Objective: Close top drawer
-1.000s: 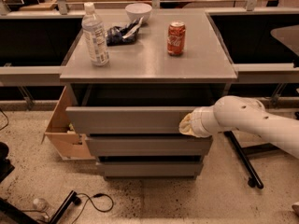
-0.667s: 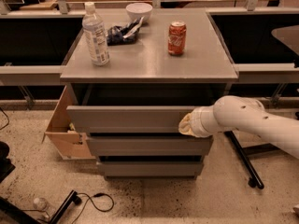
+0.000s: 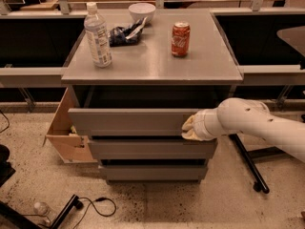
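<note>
The top drawer [image 3: 128, 121] is a wide matte-grey drawer with a flat handleless front. It stands pulled out a short way from the grey cabinet [image 3: 152, 63], with a dark gap showing behind its front. My gripper [image 3: 188, 128] is at the right end of the drawer front, against its face. The white arm reaches in from the right. Two shorter grey drawer fronts [image 3: 151, 149] sit below it.
On the cabinet top stand a water bottle [image 3: 97, 35], a red soda can [image 3: 180, 39], a white bowl [image 3: 142, 12] and a dark snack bag [image 3: 123, 34]. A cardboard box [image 3: 64, 135] sits at the cabinet's left. A chair base [image 3: 248, 163] and cables lie on the floor.
</note>
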